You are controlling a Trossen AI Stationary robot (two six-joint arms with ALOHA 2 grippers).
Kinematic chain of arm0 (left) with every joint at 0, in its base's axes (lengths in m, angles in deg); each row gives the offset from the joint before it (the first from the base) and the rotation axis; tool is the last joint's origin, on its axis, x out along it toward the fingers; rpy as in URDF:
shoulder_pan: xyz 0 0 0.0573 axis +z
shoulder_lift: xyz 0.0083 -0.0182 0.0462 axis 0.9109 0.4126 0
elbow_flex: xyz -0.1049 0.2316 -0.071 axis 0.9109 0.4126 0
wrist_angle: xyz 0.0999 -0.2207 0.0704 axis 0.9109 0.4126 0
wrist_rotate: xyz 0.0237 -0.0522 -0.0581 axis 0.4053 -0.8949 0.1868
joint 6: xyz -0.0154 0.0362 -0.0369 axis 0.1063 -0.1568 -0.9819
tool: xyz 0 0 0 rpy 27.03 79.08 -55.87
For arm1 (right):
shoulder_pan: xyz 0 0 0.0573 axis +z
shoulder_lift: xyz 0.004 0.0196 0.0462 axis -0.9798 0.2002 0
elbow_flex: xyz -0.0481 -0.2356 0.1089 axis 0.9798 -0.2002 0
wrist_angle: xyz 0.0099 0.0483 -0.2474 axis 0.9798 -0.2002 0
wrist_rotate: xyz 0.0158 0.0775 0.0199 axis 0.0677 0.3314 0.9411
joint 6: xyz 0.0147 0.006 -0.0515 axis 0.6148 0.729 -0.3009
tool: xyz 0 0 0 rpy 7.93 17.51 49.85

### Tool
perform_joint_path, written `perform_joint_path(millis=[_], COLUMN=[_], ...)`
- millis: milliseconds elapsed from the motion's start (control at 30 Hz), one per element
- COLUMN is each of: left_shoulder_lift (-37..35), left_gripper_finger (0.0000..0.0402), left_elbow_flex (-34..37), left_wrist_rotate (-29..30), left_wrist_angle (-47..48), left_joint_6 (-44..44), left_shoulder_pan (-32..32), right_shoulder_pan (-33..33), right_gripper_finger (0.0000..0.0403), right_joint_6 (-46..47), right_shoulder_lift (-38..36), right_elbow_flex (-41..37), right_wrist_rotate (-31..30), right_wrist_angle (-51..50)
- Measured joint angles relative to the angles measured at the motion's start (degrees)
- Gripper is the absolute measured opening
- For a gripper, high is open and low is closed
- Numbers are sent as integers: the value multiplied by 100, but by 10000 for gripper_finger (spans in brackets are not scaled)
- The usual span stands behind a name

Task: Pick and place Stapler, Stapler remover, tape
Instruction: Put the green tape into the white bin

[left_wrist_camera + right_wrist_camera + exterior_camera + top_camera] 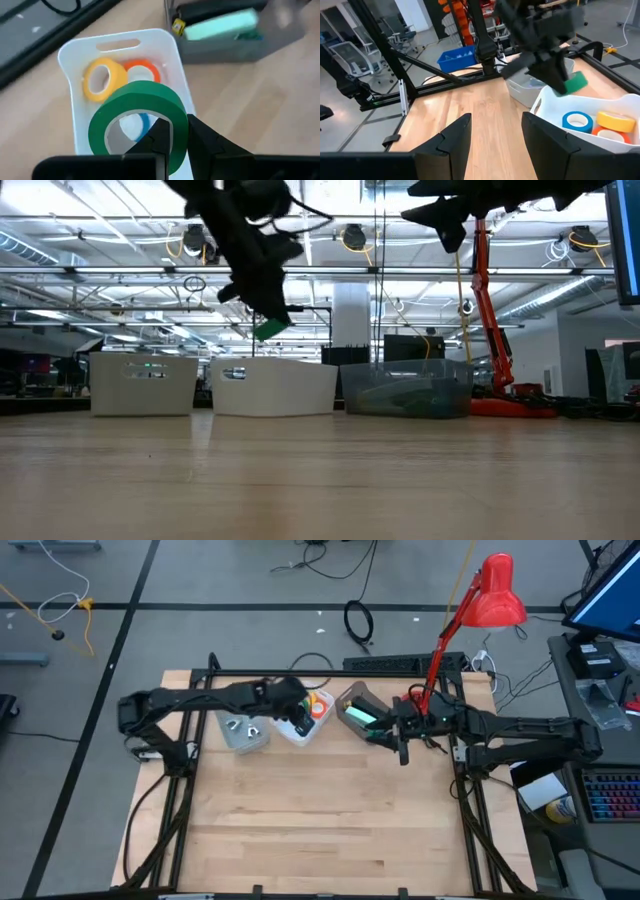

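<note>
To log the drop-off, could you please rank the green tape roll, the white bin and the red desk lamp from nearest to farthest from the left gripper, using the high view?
1. Green tape roll: pinched in the left gripper.
2. White plastic bin: directly below that gripper, at the table's far edge.
3. Red desk lamp: farthest, beyond the table's far right corner.

Front and mid table [330, 830] bare wood, free passage. Back edge blocked by 3 bins in a row: left bin [243, 733], white bin [305, 730], grey bin [358, 708]. Red lamp [480, 610] crowds back right corner.
</note>
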State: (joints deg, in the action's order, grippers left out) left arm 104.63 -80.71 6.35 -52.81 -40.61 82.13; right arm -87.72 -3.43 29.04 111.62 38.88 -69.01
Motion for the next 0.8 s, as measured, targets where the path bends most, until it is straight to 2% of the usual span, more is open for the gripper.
perform_joint_path(millis=[133, 267, 433, 800], left_shoulder_lift=[779, 1374, 1717, 2060], left_gripper_finger=[38, 38, 38, 55], left_elbow_flex=[-813, -1239, -1292, -1272], left_wrist_rotate=[90, 76, -242, -330], left_wrist_angle=[920, 1475, 1464, 1421], left_joint_6=[574, 715, 761, 547], left_shoulder_pan=[2, 31, 27, 107], right_shoulder_pan=[-60, -106, -117, -117], right_gripper_finger=[165, 164, 162, 160], right_joint_6=[-2, 47, 63, 52], right_shoulder_lift=[-42, -99, -178, -210], right_elbow_flex=[0, 0, 0, 0], right_wrist_rotate=[12, 10, 29, 32], right_wrist_angle=[-109, -369, -605, -617])
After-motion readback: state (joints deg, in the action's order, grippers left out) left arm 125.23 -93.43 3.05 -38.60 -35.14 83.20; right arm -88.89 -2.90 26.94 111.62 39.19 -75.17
